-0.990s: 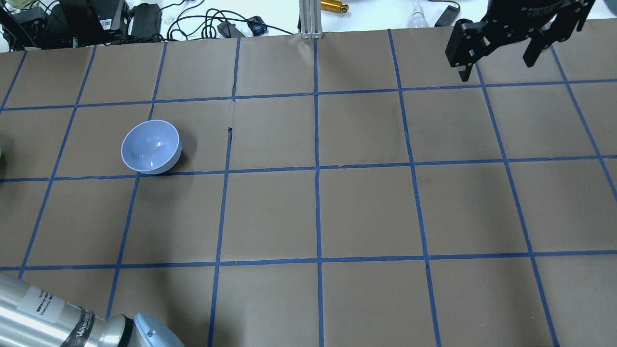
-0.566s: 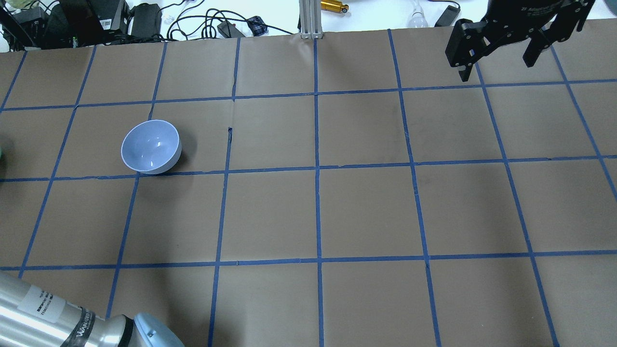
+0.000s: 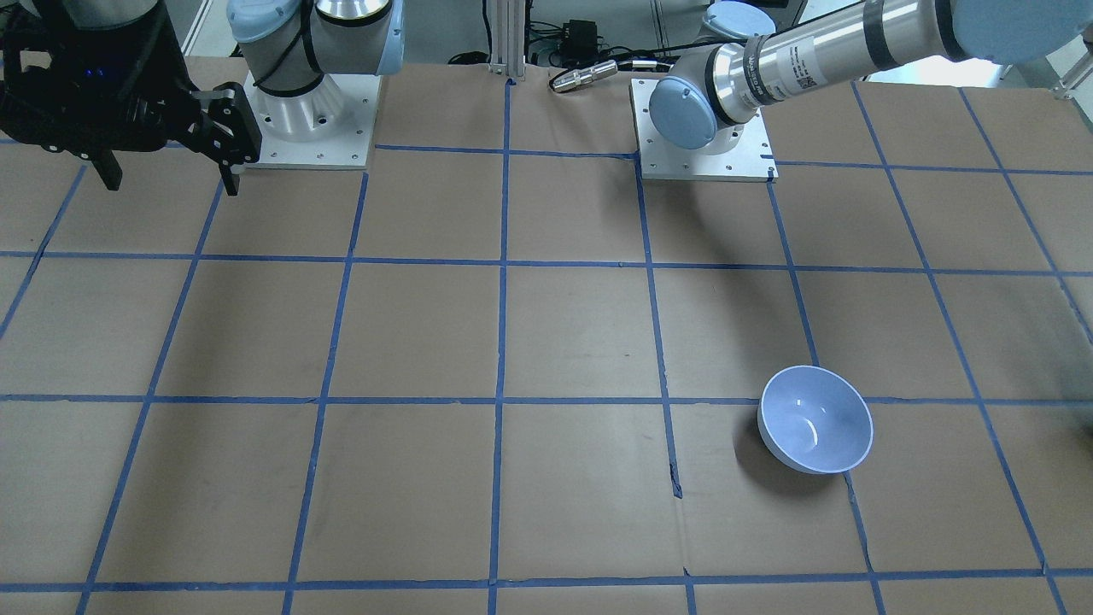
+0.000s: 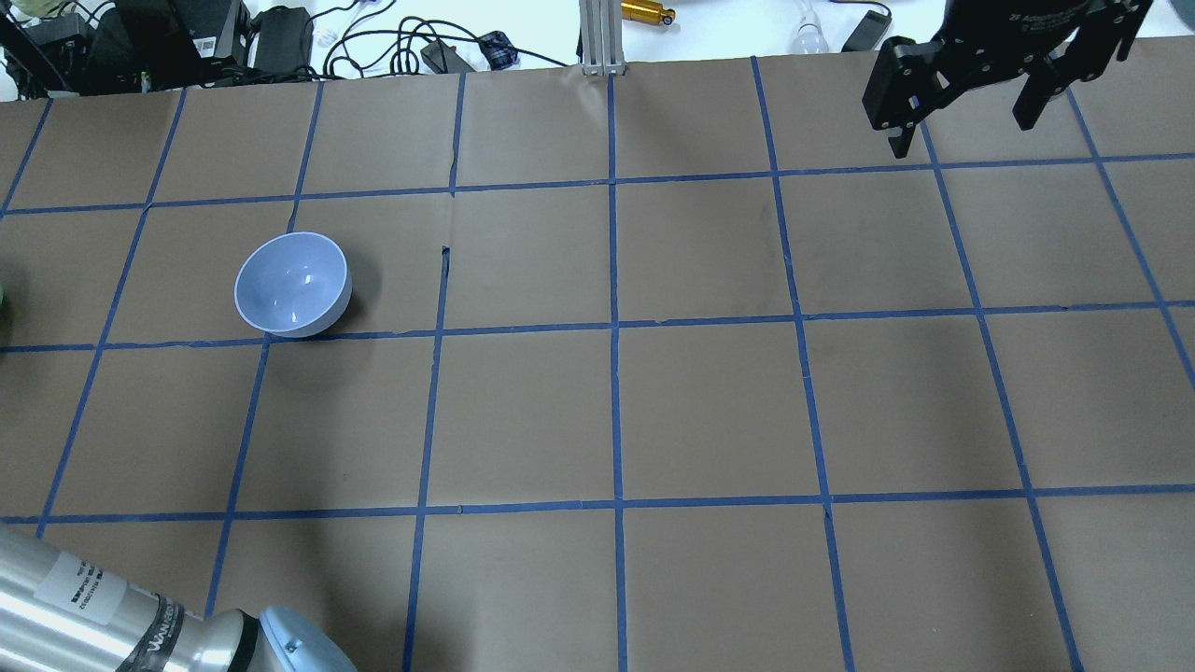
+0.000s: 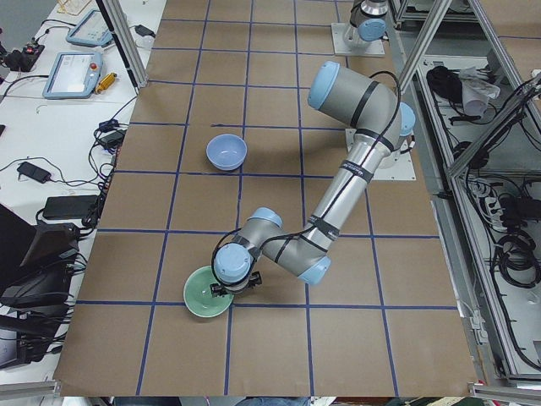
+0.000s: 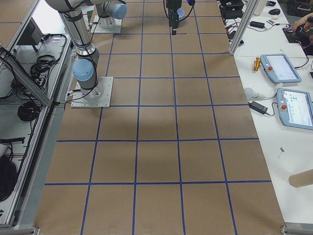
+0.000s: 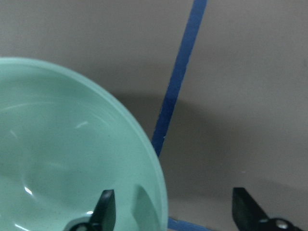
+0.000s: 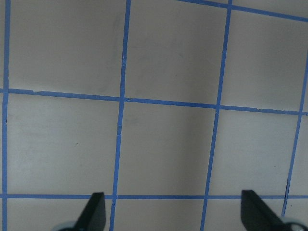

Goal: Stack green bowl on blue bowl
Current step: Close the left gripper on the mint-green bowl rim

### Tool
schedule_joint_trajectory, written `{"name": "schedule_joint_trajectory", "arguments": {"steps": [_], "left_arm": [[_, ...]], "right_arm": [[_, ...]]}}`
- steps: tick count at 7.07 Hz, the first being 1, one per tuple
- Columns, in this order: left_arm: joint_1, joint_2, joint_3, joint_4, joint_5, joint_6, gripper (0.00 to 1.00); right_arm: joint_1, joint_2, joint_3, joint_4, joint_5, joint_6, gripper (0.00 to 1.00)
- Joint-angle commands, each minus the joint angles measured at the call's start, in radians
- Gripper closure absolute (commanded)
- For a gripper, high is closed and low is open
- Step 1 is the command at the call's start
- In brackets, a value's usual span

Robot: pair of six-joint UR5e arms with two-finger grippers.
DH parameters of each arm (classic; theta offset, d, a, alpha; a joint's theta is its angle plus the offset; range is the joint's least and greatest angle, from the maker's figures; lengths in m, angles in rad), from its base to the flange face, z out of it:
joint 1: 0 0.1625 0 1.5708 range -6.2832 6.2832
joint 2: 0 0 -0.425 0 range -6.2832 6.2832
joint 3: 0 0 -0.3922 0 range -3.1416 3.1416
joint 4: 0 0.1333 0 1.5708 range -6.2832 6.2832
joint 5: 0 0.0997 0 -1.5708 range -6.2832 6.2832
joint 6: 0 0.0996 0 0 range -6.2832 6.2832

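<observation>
Two bowls, unstacked: green bowl point(image 5: 205, 298) sits at the left end of the desk point(image 4: 709, 411), well apart from blue bowl point(image 4: 291, 283); grasp in hand, left fingers point(image 7: 107, 208) wide astride its rim; next likely close, lift, carry; right fingers point(image 8: 95, 211) wide, empty.

Brown paper-covered table point(image 4: 709, 411) gridded with blue tape point(image 4: 613, 280), white bench point(image 6: 298, 164) holding teach pendants point(image 6: 281, 67)
</observation>
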Motion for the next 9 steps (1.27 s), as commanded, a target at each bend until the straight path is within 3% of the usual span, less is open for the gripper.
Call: {"name": "schedule_joint_trajectory", "arguments": {"steps": [1, 2, 4, 7, 9], "left_arm": [[0.000, 0.000, 0.000, 0.016, 0.000, 0.000, 0.58], [0.000, 0.000, 0.000, 0.016, 0.000, 0.000, 0.68], [-0.003, 0.002, 0.000, 0.016, 0.000, 0.000, 0.73], [-0.005, 0.006, 0.000, 0.018, 0.000, 0.003, 0.98], [-0.005, 0.006, 0.000, 0.031, -0.001, 0.006, 1.00]], "right_arm": [[0.000, 0.000, 0.000, 0.000, 0.000, 0.000, 0.00], [0.000, 0.000, 0.000, 0.000, 0.000, 0.000, 0.00], [0.000, 0.000, 0.000, 0.000, 0.000, 0.000, 0.00], [0.000, 0.000, 0.000, 0.000, 0.000, 0.000, 0.00], [0.000, 0.000, 0.000, 0.000, 0.000, 0.000, 0.00]]}}
